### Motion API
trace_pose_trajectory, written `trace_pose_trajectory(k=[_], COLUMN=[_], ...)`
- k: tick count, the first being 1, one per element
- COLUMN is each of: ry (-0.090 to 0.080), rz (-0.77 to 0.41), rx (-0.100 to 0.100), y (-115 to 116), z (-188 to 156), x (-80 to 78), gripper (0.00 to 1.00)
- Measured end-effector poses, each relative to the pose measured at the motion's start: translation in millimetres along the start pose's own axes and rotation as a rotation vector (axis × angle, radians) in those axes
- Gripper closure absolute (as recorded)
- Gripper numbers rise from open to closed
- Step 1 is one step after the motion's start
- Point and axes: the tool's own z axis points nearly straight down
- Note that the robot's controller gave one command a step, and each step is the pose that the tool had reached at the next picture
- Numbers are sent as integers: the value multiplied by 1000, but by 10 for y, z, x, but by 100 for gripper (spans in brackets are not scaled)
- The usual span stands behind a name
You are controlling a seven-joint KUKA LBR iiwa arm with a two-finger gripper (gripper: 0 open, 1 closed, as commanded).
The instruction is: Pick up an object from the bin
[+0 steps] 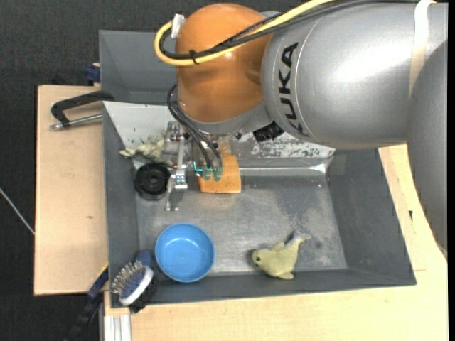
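Grey bin (284,212), arm (341,69) angled down at back, fingers (189,185) parted, empty, beside orange block (226,182).

Dark, speckled floor (50,41) covers the far and left sides; a thin pale cord (15,209) crosses it at left. A pale, flat bench (71,212) surface lies left, near and right. Lighting is even.

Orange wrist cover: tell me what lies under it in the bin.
Below its edge the gripper hangs, with an orange-brown block beside it and a black round thing to the view's left. The bin floor farther back is covered by the arm.
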Motion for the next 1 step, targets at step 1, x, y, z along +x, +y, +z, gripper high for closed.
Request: trace_pose_trajectory(k=[1], ry=[-20], rz=[-318], rx=[-4], y=[63], z=[1602], x=[-226], gripper=[0])
